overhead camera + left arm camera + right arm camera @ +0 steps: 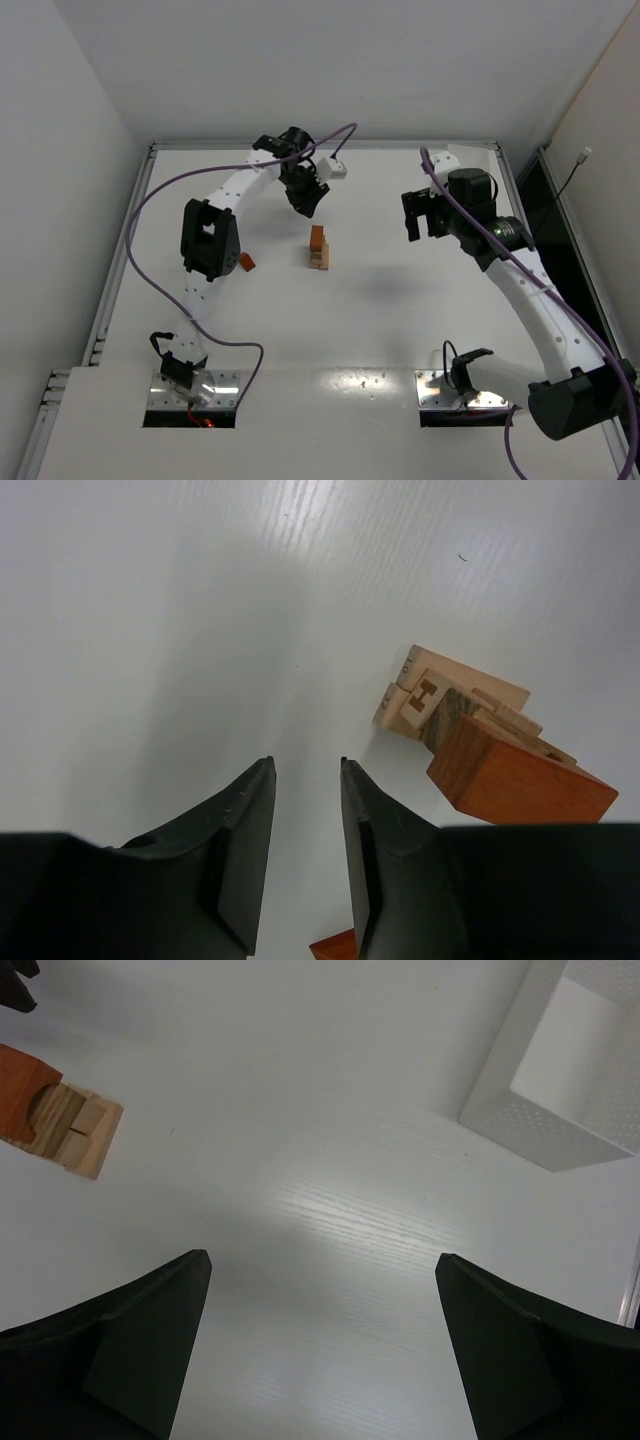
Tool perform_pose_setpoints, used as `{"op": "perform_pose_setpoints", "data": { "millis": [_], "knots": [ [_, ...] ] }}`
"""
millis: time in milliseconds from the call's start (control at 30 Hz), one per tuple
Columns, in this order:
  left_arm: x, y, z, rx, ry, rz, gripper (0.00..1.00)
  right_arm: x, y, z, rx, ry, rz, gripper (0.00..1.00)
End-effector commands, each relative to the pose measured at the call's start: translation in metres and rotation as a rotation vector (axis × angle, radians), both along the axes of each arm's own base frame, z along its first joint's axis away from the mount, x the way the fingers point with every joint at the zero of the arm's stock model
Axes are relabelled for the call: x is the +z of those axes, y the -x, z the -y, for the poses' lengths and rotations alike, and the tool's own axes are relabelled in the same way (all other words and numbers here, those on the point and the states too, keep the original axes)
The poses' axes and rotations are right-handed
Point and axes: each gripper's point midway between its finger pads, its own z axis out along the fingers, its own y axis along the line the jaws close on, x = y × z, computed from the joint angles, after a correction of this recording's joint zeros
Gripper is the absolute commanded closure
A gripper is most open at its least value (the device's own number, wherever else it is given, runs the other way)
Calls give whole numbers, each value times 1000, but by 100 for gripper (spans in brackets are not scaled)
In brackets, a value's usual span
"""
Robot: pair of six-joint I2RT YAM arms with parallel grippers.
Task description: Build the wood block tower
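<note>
Where the left claw (305, 770) hangs, the tower (480, 742) stands just beside.

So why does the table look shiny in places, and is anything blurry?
Top external view: small glare spots on the table near the bottom, a faint shadow beside the right arm. Left wrist view: streaky sheen up top; the tower is sharp but looks tilted. Right wrist view: a bright patch mid-table; the right gripper is just a dark silhouette.
</note>
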Motion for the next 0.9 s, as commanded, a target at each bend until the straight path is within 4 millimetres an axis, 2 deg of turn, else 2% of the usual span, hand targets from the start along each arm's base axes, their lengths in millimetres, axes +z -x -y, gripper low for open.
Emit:
{"op": "perform_pose_setpoints", "data": {
  "millis": [0, 167, 367, 867],
  "knots": [
    [6, 13, 7, -49, 42, -30, 70, 4, -3, -5, 12, -33, 15, 7],
    [7, 25, 14, -80, 67, -67, 66, 0, -2, -3, 10, -35, 5, 7],
    [12, 29, 16, -87, 84, -75, 61, 0, -1, -5, 12, -48, 2, 9],
    [11, 37, 23, -105, 104, -103, 60, -8, 1, -3, 16, -59, -20, 9]
  ]
}}
